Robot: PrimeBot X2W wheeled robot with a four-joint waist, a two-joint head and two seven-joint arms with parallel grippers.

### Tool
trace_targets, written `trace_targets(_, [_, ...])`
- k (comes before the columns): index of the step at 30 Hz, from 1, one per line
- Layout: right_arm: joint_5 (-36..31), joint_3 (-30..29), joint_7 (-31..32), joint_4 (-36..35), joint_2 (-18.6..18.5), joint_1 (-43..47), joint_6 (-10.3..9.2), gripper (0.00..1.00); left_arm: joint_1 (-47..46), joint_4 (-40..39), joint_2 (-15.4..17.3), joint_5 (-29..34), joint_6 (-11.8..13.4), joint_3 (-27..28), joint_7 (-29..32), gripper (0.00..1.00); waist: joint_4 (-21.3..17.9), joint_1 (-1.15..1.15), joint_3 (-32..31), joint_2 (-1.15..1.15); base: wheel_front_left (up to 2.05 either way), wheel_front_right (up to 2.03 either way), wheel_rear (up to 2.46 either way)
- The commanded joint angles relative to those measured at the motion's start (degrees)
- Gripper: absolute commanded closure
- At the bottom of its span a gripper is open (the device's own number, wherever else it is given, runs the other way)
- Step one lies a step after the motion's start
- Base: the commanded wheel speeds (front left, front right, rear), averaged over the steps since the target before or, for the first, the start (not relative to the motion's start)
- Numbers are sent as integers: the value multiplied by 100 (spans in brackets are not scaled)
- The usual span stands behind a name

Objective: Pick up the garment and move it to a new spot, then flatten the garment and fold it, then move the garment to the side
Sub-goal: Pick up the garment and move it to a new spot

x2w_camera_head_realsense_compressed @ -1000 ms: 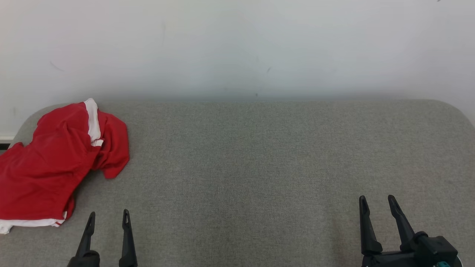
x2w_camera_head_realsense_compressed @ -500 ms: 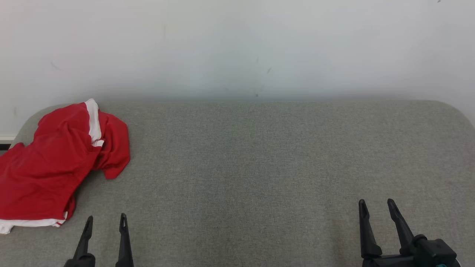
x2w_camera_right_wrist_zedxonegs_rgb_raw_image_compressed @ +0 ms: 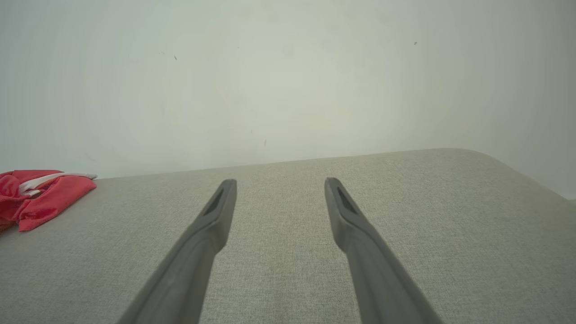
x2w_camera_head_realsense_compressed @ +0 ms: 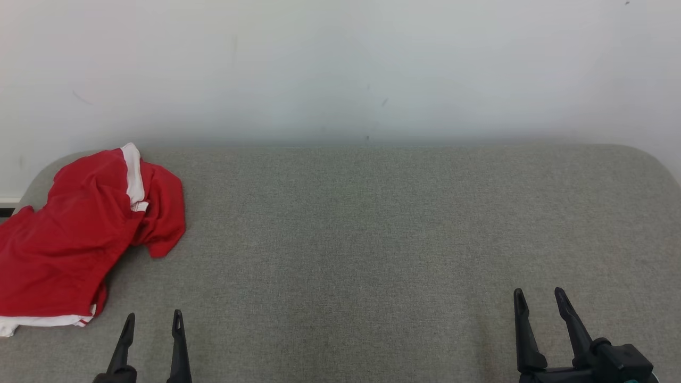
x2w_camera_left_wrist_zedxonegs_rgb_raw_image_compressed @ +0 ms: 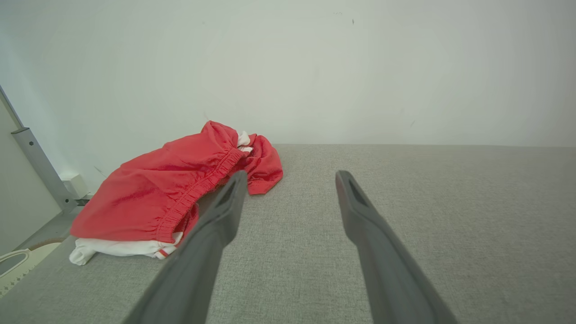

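The garment (x2w_camera_head_realsense_compressed: 74, 239) is a red pair of shorts with white trim, lying crumpled at the far left of the grey padded table (x2w_camera_head_realsense_compressed: 372, 223). In the left wrist view the garment (x2w_camera_left_wrist_zedxonegs_rgb_raw_image_compressed: 171, 193) shows its elastic waistband, just left of and beyond my fingers. My left gripper (x2w_camera_head_realsense_compressed: 153, 318) stands open at the lower left, a short way in front of and to the right of the garment's near edge, holding nothing. My right gripper (x2w_camera_head_realsense_compressed: 538, 293) is open and empty at the lower right, far from the garment (x2w_camera_right_wrist_zedxonegs_rgb_raw_image_compressed: 40, 193).
A white wall (x2w_camera_head_realsense_compressed: 340, 69) rises directly behind the table. The table's rounded corners are at far left and far right (x2w_camera_head_realsense_compressed: 654, 159). Beyond the left edge stand a grey metal post (x2w_camera_left_wrist_zedxonegs_rgb_raw_image_compressed: 40, 166) and a white object (x2w_camera_left_wrist_zedxonegs_rgb_raw_image_compressed: 13, 265) low down.
Both grippers have slid slightly down toward the near edge of the head view. The garment has not moved.
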Motion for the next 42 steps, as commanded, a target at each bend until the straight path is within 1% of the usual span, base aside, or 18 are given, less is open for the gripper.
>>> trace_targets(1, [21,-4,-15,8,6,49,-10,0,91,-9,-8,-12,4,3,-8,0,-3,0,3,0,0,0,0])
trace_targets(16, [14,-16,-15,38,6,39,-10,0,76,25,-8,-96,50,-2,-8,0,-10,0,-3,0,0,0,0])
trace_targets(22, [50,-27,-14,66,5,51,-10,0,33,52,-7,-124,61,50,-8,0,163,0,3,0,0,0,0])
trace_targets(27, [89,-9,-14,105,5,71,-10,0,-21,71,-6,-147,77,42,-8,0,506,0,2,0,0,0,0])
trace_targets(28, [121,-5,-14,115,4,94,-10,0,-13,81,-6,-158,91,38,-8,0,675,0,-3,0,0,0,0])
trace_targets(30, [133,10,-15,125,5,101,-10,0,1,87,-7,-171,94,51,-8,0,844,0,-9,0,0,0,0])
trace_targets(32, [146,47,-15,141,5,92,-10,0,8,85,-5,-205,100,76,-8,0,918,0,-11,0,0,0,0])
trace_targets(42, [210,161,-15,205,4,52,-10,0,15,144,-6,-180,141,96,-8,0,1699,0,-49,0,0,0,0])
